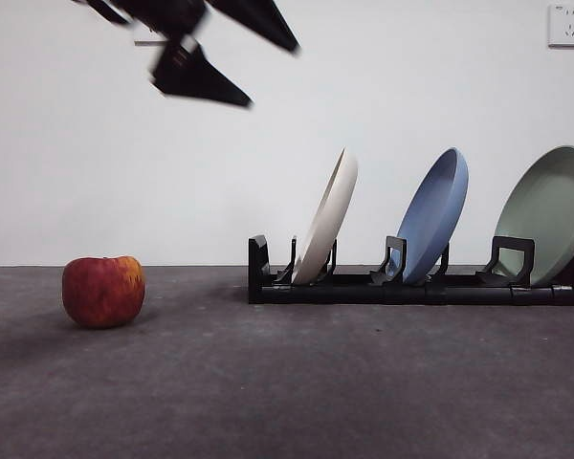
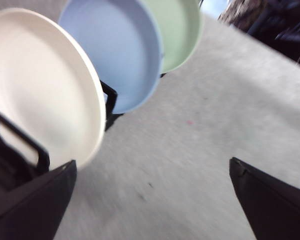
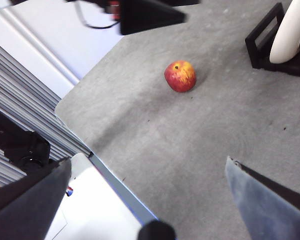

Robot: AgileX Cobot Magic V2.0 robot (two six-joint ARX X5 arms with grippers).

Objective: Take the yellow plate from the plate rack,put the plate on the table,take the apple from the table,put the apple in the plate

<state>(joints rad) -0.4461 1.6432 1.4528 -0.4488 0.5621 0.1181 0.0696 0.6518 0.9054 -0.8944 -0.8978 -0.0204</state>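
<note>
The yellow plate [image 1: 327, 220] stands on edge in the leftmost slot of the black plate rack [image 1: 411, 292]. It also shows in the left wrist view [image 2: 40, 85] and the right wrist view [image 3: 290, 30]. The red apple [image 1: 103, 291] lies on the dark grey table [image 1: 316, 382], left of the rack; it also shows in the right wrist view [image 3: 180, 76]. My left gripper [image 1: 273, 75] hangs high above the table between the apple and the rack, open and empty [image 2: 152, 200], apart from the plate. My right gripper [image 3: 147, 200] is open and empty, high above the table and far from the apple.
A blue plate [image 1: 435, 215] and a pale green plate [image 1: 547, 212] stand in the rack's other slots, right of the yellow one. A white wall with a socket [image 1: 567, 26] lies behind the table. The table's edge and a white surface [image 3: 105, 210] show below the right gripper.
</note>
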